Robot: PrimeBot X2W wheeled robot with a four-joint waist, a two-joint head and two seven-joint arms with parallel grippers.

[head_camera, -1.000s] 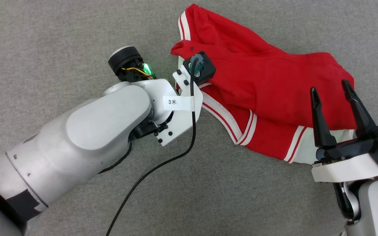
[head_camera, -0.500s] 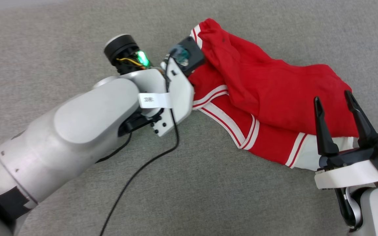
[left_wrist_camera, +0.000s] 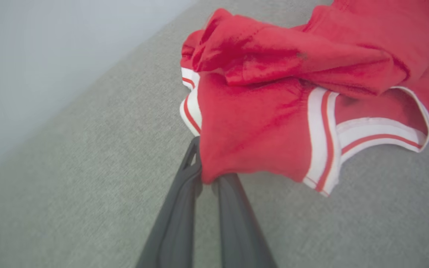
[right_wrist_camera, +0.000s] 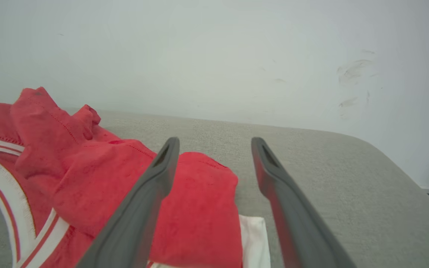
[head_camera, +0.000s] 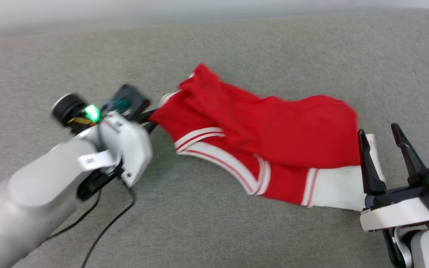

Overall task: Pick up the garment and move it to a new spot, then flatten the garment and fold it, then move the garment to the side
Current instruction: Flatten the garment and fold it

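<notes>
The garment (head_camera: 274, 137), red with white sleeves and striped trim, lies stretched across the grey surface. Its left end is pinched in my left gripper (head_camera: 152, 120), which is shut on the garment. In the left wrist view the two dark fingers (left_wrist_camera: 184, 193) close on a red fold of the garment (left_wrist_camera: 274, 93) at my left gripper (left_wrist_camera: 207, 175). My right gripper (head_camera: 378, 132) stands open at the lower right, by the garment's right end and white sleeve. In the right wrist view my right gripper (right_wrist_camera: 215, 143) holds nothing, and the garment (right_wrist_camera: 106, 178) lies to its left and below.
The grey fabric surface (head_camera: 214, 230) runs back to a pale wall (head_camera: 88, 15). A black cable (head_camera: 106, 230) hangs from my left arm. In the right wrist view the surface's rounded edge (right_wrist_camera: 404, 167) falls away at the right.
The camera has tilted, bringing the far wall into view. My left gripper has pulled the garment's end leftward, drawing the cloth out longer. My right gripper stays open at the same spot.
</notes>
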